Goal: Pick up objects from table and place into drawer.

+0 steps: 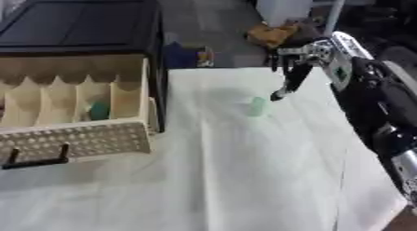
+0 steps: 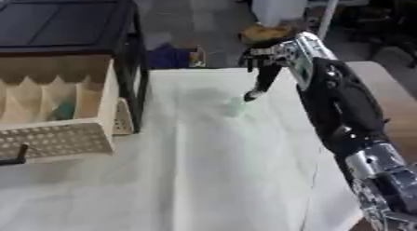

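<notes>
Reach step in hand: right hand point(image 1: 295, 71) comes in from the table's near right side and hangs over a small pale green object point(image 1: 258, 106) standing on the white cloth point(image 1: 244, 179), toward the far edge, right of centre. Fingers reach left, bent down at the tips, nothing held between them; fingertips point(image 1: 279, 95) sit just beside the object's upper right, whether touching I cannot tell. Hand reads as open.

Drawer point(image 1: 77, 141) is pulled out at the table's left edge, below a black cabinet point(image 1: 81, 25). Perforated front, black handle point(image 1: 36, 160), divider slats inside. 1 teal-green item point(image 1: 99, 110) already lies in a compartment near the drawer's right wall.

Left hand shows in neither view.

Judgement: pick not yet made; this is the approach to the grasp, early in this object's cycle. Next move calls for settling the fingers around the green object and curling thumb and fingers onto it, then lifting clear of the cloth and carrying left across the table to an open compartment. Object is small and pale against the cloth, so alignment matters before closing.
</notes>
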